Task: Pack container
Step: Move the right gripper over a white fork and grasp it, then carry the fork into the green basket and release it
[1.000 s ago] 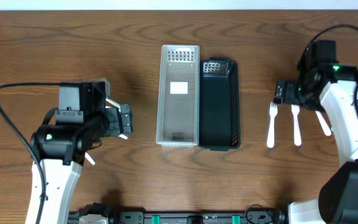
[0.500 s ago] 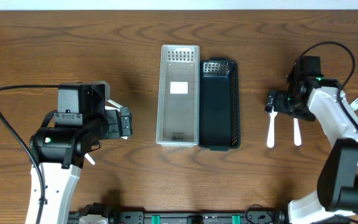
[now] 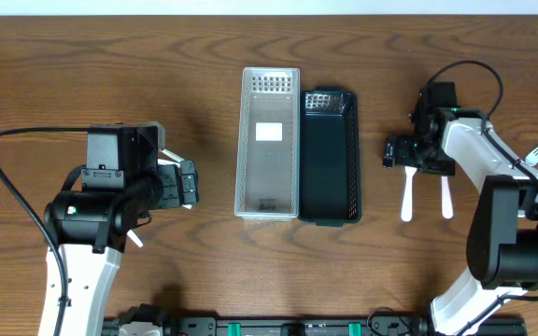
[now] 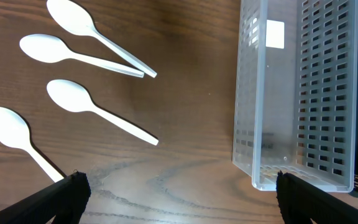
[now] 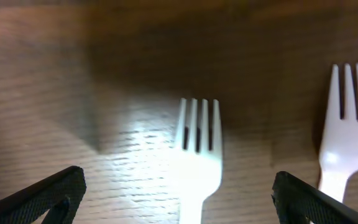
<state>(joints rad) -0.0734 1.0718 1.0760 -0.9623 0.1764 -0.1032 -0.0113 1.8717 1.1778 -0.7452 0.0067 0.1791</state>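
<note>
Overhead, left-wrist and right-wrist views of a cutlery-packing task. The right gripper has travelled leftward and slightly toward the robot over the last second. It now sits near the tine end of the leftmost white plastic fork, beside a second white plastic fork. A third fork's tines now show on the far side of the forearm.

In the right-wrist view the fingers stand apart at the lower corners. The leftmost fork's tines lie between them, and the second fork is off to the right. That view is blurred, consistent with motion, and contact with the fork is not evident.

The left gripper has not moved. Its fingers are likewise apart and hold nothing, with four white plastic spoons on the wood ahead of it.

The clear perforated rectangular basket and the black perforated rectangular basket lie side by side and touching at the table's centre. Neither holds any cutlery; only a white label shows in the clear one.

Interpretation: the shift reads as alignment for a first pick, so packing has not yet begun. The likely next requirement is closure on the fork. Which basket takes the forks cannot be determined.
</note>
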